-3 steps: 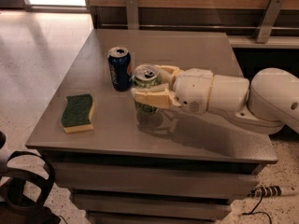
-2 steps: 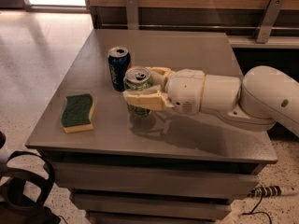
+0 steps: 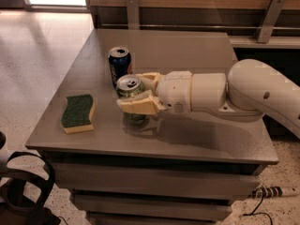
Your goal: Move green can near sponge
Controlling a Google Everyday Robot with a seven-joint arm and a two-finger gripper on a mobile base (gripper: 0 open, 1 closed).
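Note:
The green can (image 3: 130, 88) stands upright, its silver top with pull-tab facing up, held between the cream fingers of my gripper (image 3: 136, 93). The gripper is shut on the can, just above the grey table (image 3: 187, 50), near its middle. The sponge (image 3: 78, 112), dark green on top with a yellow base, lies flat near the table's front left corner, about a can's length to the left of the can. My white arm (image 3: 243, 95) reaches in from the right.
A dark blue Pepsi can (image 3: 120, 65) stands upright just behind and left of the green can, close to my far finger. A wooden wall with metal brackets (image 3: 269, 18) runs behind the table. A power strip (image 3: 272, 191) lies on the floor at right.
My gripper has carried the green can to the left and slightly forward, closer to the sponge. The sponge and the Pepsi can have not moved.

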